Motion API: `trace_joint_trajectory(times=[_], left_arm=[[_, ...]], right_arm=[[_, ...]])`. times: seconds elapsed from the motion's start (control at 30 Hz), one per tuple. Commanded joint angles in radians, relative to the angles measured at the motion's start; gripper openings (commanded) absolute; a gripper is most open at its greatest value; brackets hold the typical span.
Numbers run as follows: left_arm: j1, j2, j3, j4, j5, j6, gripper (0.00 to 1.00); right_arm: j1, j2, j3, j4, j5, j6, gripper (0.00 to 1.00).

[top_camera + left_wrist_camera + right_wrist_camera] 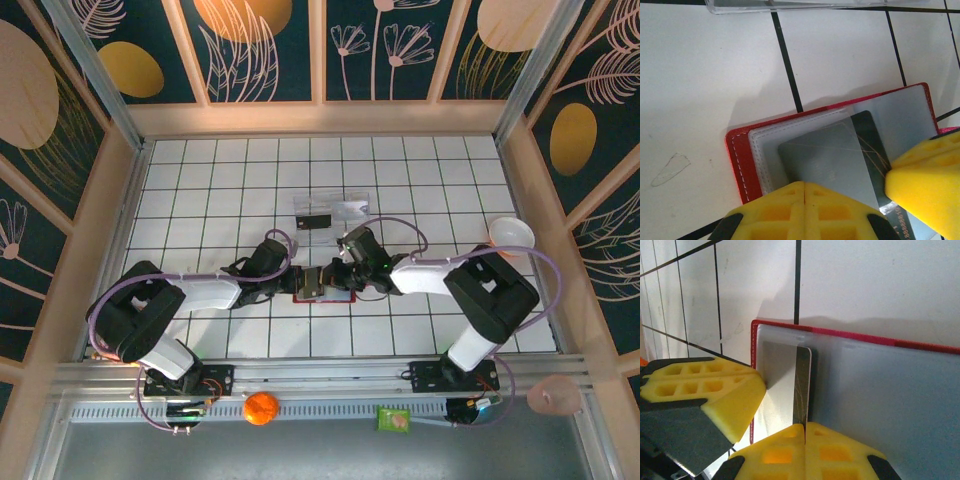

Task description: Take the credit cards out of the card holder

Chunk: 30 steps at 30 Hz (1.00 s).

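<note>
Both grippers meet at the open red card holder (736, 155) in the middle of the white table (400, 170).
Your left gripper (805, 186) is squeezed closed with nothing in it and presses on the holder. Your right gripper (805, 427) is closed tight on the thin edge of 1 credit card (803, 385).

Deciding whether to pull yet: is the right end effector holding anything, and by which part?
The right end effector looks shut on a credit card, pinching its near end; the rest lies in the card holder.
</note>
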Motion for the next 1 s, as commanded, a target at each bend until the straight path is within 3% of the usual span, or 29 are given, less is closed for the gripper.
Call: trace_joint_trajectory(times=[0.0,0.5,0.63,0.77,0.97], left_arm=[[-0.004,0.030,-0.018,-0.095,0.003,-0.004,0.00],[-0.004,-0.052,0.002,-0.060,0.039,-0.011,0.01],[0.003,-0.156,0.017,-0.014,0.087,0.023,0.19],[0.060,-0.257,-0.056,0.159,0.203,0.006,0.38],[0.138,-0.288,-0.190,0.662,0.424,-0.191,0.48]], right_arm=[[-0.010,-0.050,-0.023,-0.096,0.022,-0.013,0.00],[-0.068,-0.291,-0.081,-0.239,0.145,-0.144,0.00],[-0.099,-0.379,-0.078,-0.195,0.096,-0.211,0.00],[-0.118,-0.449,-0.075,-0.098,0.035,-0.237,0.00],[-0.148,-0.499,-0.127,0.174,-0.088,-0.158,0.00]])
